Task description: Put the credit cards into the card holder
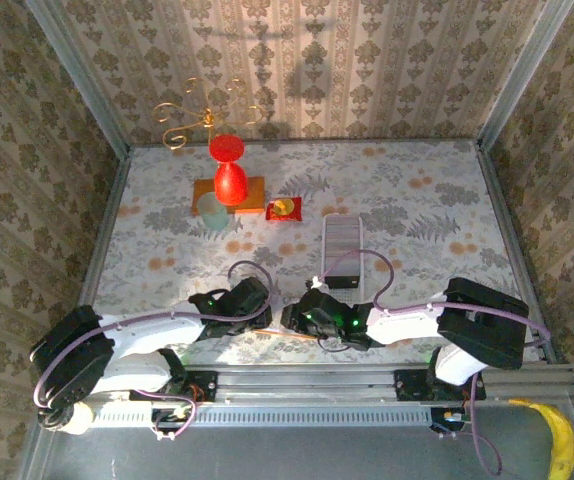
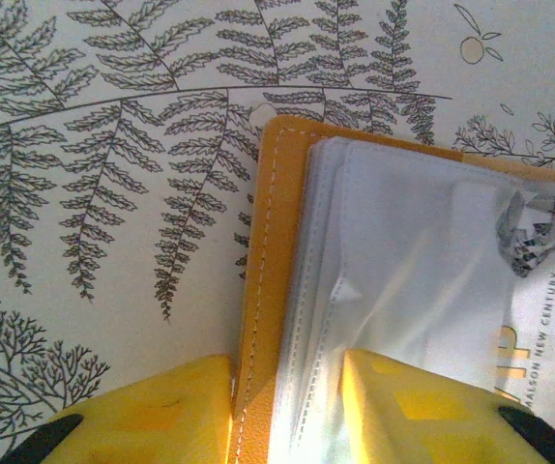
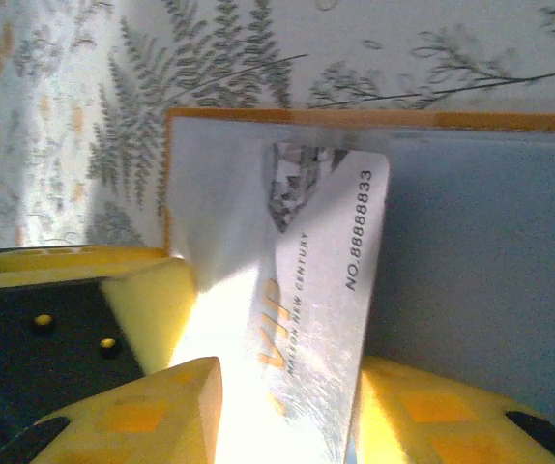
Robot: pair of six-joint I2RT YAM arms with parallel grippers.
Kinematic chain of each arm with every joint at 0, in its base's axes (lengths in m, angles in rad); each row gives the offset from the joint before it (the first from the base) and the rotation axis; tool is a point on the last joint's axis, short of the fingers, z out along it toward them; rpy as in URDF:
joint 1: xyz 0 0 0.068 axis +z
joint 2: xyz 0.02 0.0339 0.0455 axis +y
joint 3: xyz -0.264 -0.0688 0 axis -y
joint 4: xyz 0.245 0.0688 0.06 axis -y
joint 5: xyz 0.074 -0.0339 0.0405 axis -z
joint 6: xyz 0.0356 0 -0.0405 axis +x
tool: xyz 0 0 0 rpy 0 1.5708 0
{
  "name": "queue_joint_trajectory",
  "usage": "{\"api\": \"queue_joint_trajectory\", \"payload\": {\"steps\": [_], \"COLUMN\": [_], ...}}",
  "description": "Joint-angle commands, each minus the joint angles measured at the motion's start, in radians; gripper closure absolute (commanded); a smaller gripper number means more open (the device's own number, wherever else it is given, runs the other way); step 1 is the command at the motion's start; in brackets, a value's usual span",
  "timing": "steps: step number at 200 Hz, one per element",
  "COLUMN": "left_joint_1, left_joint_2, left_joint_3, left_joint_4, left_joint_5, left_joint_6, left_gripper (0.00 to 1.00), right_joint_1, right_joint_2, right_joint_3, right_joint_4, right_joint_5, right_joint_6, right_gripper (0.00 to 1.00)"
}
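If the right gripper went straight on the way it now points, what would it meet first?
Most likely the card holder: the right gripper, jaws part open around the VIP card, points at its clear sleeves, and the card's tip overlaps them. Depth is unclear.

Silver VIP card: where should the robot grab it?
Take the silver VIP card by its near short end, coming from the robot's side, where the right gripper sits: its diamond end points into the clear sleeve of the orange card holder.

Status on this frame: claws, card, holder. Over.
Left claw clamped on card holder edge. Right claw gripping VIP card, tip at sleeves, insertion unclear. Nothing seen blocking.
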Motion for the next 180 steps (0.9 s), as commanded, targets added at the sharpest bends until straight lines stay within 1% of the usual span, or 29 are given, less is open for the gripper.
{"api": "queue_joint_trajectory", "payload": {"steps": [1,11,22,42,58,98,144,180], "left_joint_1": [-0.007,-0.007,-0.007,-0.007,-0.008,-0.008,-0.006,0.006], "left_joint_2": [0.04,0.04,0.043,0.045,0.042,0.031,-0.02,-0.068], "left_joint_3": [-0.015,-0.016,-0.017,-0.02,-0.027,-0.053,-0.077,-0.096], "left_joint_4": [-0.059,-0.058,-0.052,-0.042,-0.025,0.013,0.021,0.024], "left_joint_5": [0.001,0.005,0.01,0.02,0.029,0.043,0.029,0.028], "left_joint_6": [-0.009,-0.009,-0.009,-0.012,-0.018,-0.036,-0.051,-0.058], "left_gripper": [0.65,0.65,0.65,0.65,0.65,0.64,0.57,0.5], "right_joint_1": [0.0,0.0,0.0,0.0,0.0,-0.001,0.0,0.0], "right_joint_2": [-0.016,-0.009,0.005,0.03,0.05,0.086,0.094,0.024], "right_joint_3": [0.019,0.021,0.027,0.048,0.06,0.096,0.092,0.056], "right_joint_4": [-0.17,-0.154,-0.137,-0.125,-0.105,-0.069,0.047,-0.011], "right_joint_5": [0.061,0.052,0.04,0.029,0.018,-0.006,-0.051,-0.002], "right_joint_6": [-0.031,-0.032,-0.035,-0.041,-0.041,-0.048,-0.041,-0.054], "right_gripper": [0.66,0.74,0.8,0.87,0.9,0.92,0.93,0.93]}}
